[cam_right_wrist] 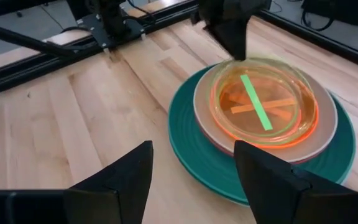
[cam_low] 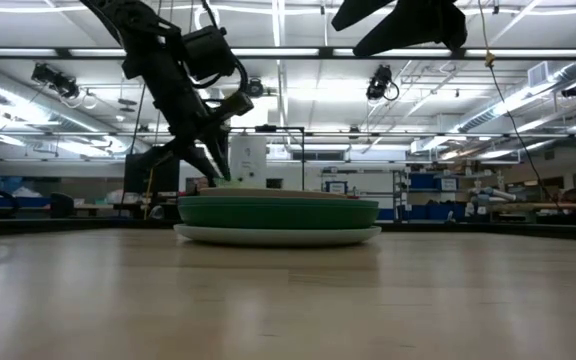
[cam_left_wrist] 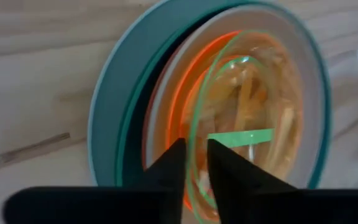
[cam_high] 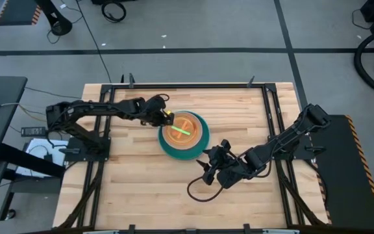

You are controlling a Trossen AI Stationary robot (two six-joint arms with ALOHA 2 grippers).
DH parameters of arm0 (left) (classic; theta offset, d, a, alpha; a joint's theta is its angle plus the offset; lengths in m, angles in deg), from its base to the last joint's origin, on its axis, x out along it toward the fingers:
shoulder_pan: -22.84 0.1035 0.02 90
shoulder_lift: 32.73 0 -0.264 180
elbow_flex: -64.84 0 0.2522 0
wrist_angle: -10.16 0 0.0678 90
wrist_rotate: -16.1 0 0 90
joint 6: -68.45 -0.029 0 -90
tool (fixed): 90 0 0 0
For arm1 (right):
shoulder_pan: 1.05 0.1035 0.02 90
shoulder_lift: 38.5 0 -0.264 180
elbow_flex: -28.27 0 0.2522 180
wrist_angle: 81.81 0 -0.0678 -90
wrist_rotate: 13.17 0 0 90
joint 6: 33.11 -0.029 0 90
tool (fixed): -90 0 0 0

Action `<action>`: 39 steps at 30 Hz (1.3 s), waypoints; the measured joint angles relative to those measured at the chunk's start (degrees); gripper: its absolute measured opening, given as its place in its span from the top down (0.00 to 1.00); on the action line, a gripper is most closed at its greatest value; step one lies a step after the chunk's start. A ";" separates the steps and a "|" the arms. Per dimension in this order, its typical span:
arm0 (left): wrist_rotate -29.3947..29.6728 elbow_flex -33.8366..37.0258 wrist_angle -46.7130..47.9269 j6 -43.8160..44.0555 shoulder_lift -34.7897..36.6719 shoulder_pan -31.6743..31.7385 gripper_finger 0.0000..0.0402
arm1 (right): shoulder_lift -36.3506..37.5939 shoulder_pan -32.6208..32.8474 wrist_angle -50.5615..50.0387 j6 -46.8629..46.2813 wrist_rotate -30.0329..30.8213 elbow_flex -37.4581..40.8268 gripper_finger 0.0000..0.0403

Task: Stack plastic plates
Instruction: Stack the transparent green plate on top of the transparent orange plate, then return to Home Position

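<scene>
A stack of plates [cam_high: 184, 135] stands mid-table. The low view shows a light blue plate [cam_low: 278, 235] at the bottom with a dark green one [cam_low: 278, 212] on it. Above them lie a teal plate [cam_right_wrist: 185, 130], a beige plate [cam_right_wrist: 325, 118] and translucent orange plates [cam_right_wrist: 224, 118]. A lime green plate [cam_right_wrist: 291, 70] is on top. My left gripper [cam_high: 166, 118] is at the stack's far left rim, shut on the lime plate. My right gripper [cam_high: 211, 166] is open and empty, raised off the table to the near right of the stack. My left gripper pinches the lime green plate's rim [cam_left_wrist: 194, 134] on the side toward the table's left, one finger [cam_left_wrist: 169, 165] outside the rim and one [cam_left_wrist: 229, 168] inside. The fingers slant down from the table's left. The plate lies about level on the orange plates.
A dark metal frame [cam_high: 268, 110] runs round the wooden table top [cam_high: 128, 182]. Bare wood shows to the left, right and near side of the stack. A black cable loop [cam_high: 197, 192] hangs below my right arm.
</scene>
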 joint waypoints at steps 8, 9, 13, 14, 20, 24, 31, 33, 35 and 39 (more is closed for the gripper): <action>-6.91 0.00 0.11 -10.33 10.03 5.88 0.57 | 0.94 -8.52 6.92 19.56 -6.94 0.02 0.42; -6.75 0.00 0.05 -12.95 12.73 6.67 0.55 | 1.16 -11.09 10.69 24.82 -10.24 -0.02 0.42; -2.18 0.63 -0.37 -23.33 24.96 6.02 0.50 | 1.25 -20.76 21.34 40.31 -26.14 -0.07 0.44; -0.69 1.51 -1.35 -24.95 27.82 4.88 0.50 | 1.25 -22.95 23.41 42.25 -29.58 -0.07 0.45; 5.94 13.12 -12.93 -32.72 41.91 -5.21 0.50 | 1.68 -31.88 34.01 51.33 -36.40 3.00 0.51; 13.38 23.06 -18.88 -40.32 50.81 -12.92 0.54 | 5.69 -33.00 41.76 53.62 -37.08 9.78 0.58; 16.17 28.76 -15.71 -51.24 60.35 -16.13 0.66 | 21.19 -31.87 48.19 56.05 -36.60 25.94 0.71; 12.96 29.05 -15.14 -54.07 61.24 -16.25 0.70 | 25.17 -31.66 45.79 52.57 -35.09 29.28 0.75; 10.30 31.52 -19.55 -57.96 62.72 -16.67 0.73 | 28.90 -31.58 46.06 48.57 -35.20 32.54 0.79; 10.26 38.18 -30.00 -60.30 68.27 -16.64 0.80 | 34.68 -31.04 53.04 47.83 -37.75 40.52 0.88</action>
